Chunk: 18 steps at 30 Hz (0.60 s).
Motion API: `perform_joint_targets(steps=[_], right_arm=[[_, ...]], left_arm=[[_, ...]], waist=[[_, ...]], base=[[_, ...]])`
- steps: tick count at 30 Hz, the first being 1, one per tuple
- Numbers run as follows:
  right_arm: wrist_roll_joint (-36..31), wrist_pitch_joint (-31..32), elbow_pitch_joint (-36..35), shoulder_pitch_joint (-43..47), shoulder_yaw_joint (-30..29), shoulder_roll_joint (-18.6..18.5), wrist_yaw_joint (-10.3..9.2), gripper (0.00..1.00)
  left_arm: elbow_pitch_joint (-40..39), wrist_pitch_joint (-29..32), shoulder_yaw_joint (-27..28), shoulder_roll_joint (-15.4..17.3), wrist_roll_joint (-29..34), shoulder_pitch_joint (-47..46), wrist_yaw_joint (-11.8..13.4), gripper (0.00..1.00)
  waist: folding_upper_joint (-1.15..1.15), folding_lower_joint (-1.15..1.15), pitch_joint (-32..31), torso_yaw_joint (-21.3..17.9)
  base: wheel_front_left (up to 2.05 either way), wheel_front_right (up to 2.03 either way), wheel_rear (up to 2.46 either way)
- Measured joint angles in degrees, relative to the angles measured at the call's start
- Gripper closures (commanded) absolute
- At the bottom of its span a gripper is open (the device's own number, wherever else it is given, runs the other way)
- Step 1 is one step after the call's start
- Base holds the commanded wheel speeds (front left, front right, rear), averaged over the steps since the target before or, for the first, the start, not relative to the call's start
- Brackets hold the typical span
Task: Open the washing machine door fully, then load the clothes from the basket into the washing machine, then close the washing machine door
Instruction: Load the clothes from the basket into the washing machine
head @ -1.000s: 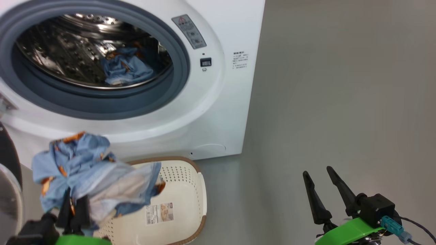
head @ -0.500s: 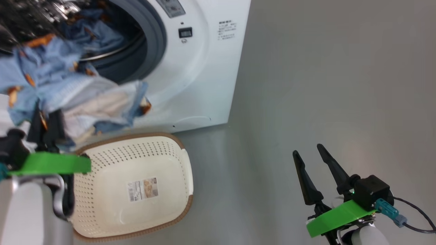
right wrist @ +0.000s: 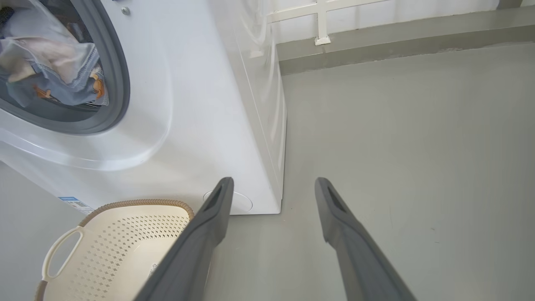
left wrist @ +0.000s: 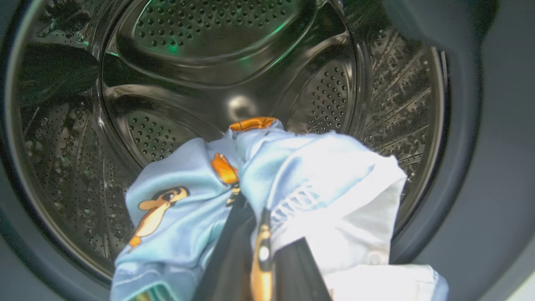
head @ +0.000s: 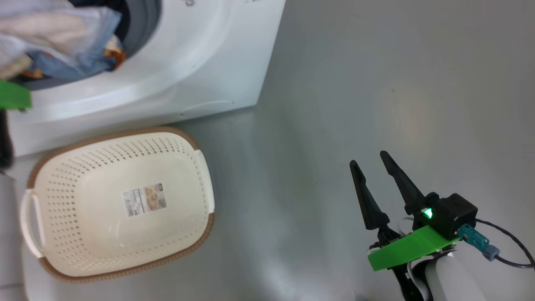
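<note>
The white washing machine (head: 200, 62) stands at the top left with its opening uncovered; its door is out of view. My left gripper (left wrist: 250, 209) is shut on the clothes (left wrist: 292, 175), a light blue bundle with orange figures and white parts, held at the mouth of the steel drum (left wrist: 234, 54). From the head, the clothes (head: 62, 33) hang in the grey gasket ring. The right wrist view shows the clothes (right wrist: 50, 71) there too. The cream basket (head: 113, 136) lies on the floor in front of the machine, holding nothing but its label. My right gripper (head: 368, 159) is open over bare floor, apart from everything.
Grey floor (head: 376, 83) stretches to the right of the machine. A low ledge with a white railing (right wrist: 322, 25) runs along the back. The basket (right wrist: 125, 234) sits just left of my right gripper (right wrist: 273, 182).
The head camera has swung down and right. My left gripper has carried the clothes from above the basket up into the machine's opening. The right gripper stays open.
</note>
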Motion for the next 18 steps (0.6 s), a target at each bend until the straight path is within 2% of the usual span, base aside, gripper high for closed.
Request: perform_joint_targets(steps=[8,14,18], right_arm=[[1.1,0.0,-0.3,-2.8,2.2,0.0,0.0,0.0],[2.6,0.0,-0.2,-3.8,3.8,0.0,0.0,0.0],[3.5,0.0,-0.1,-3.9,4.5,-0.1,0.0,0.0]], left_arm=[[9.1,1.2,-2.2,4.5,-0.1,-13.5,0.0,1.0],[14.8,2.6,-4.4,6.0,-1.0,-20.7,0.0,1.0],[18.5,3.8,-5.0,6.5,-4.1,-24.5,0.0,1.0]], waist=[[0.0,0.0,6.2,-1.8],[0.0,0.0,9.8,-3.2],[0.0,0.0,12.0,-4.1]], base=[[0.0,0.0,0.0],[0.0,0.0,0.0],[0.0,0.0,0.0]])
